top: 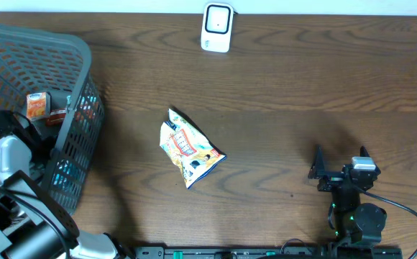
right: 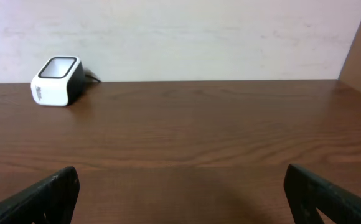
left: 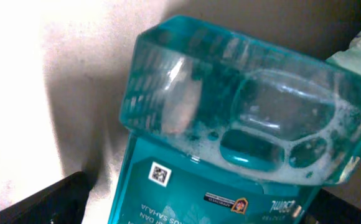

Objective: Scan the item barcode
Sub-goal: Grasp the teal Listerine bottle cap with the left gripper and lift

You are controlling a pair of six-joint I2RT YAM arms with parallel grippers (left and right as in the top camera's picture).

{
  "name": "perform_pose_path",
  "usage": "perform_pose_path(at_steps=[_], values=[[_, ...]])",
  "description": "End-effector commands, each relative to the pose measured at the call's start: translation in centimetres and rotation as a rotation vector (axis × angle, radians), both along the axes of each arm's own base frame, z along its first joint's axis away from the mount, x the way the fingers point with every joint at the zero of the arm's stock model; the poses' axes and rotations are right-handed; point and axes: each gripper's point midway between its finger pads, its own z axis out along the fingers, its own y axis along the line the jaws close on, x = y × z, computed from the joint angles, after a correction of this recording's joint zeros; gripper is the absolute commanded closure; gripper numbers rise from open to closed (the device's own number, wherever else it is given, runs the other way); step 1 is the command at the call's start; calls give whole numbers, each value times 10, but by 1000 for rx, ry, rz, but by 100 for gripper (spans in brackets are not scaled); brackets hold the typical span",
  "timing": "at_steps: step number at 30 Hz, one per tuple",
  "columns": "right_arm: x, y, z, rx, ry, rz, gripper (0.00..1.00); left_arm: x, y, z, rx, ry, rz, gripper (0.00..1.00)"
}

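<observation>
My left gripper [left: 196, 208] hangs open over the teal bottle [left: 243, 99], inside the basket [top: 75, 122] at the tabletop's left edge. My right gripper [right: 183, 199] is open too.

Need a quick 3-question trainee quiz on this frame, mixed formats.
1. True or false: the yellow-and-white crinkled snack bag lies inside the grey plastic mesh basket.
2. Where is the white box-shaped barcode scanner? A) on the brown wooden table, by its far edge; B) inside the basket; C) on top of the snack bag.
3. Fill in: the left wrist view is filled by a translucent plastic bottle of foamy liquid; its colour is ___.

Key: 1 false, it lies on the open table; 2 A; 3 teal.
</observation>
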Motion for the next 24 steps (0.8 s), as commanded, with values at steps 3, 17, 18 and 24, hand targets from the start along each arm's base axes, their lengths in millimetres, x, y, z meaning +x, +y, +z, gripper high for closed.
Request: perform_pose_path(at_steps=[3,17,18,24], values=[[0,1,0,13,0,3,1,-24,-21,-29,-72,72,18,15],[0,1,0,13,0,3,1,4,-2,-6,-21,-22,34,57],[0,1,0,13,0,3,1,10,3,3,-8,-45,50,58],[0,1,0,13,0,3,1,37,23,61,81,-177,78,59]])
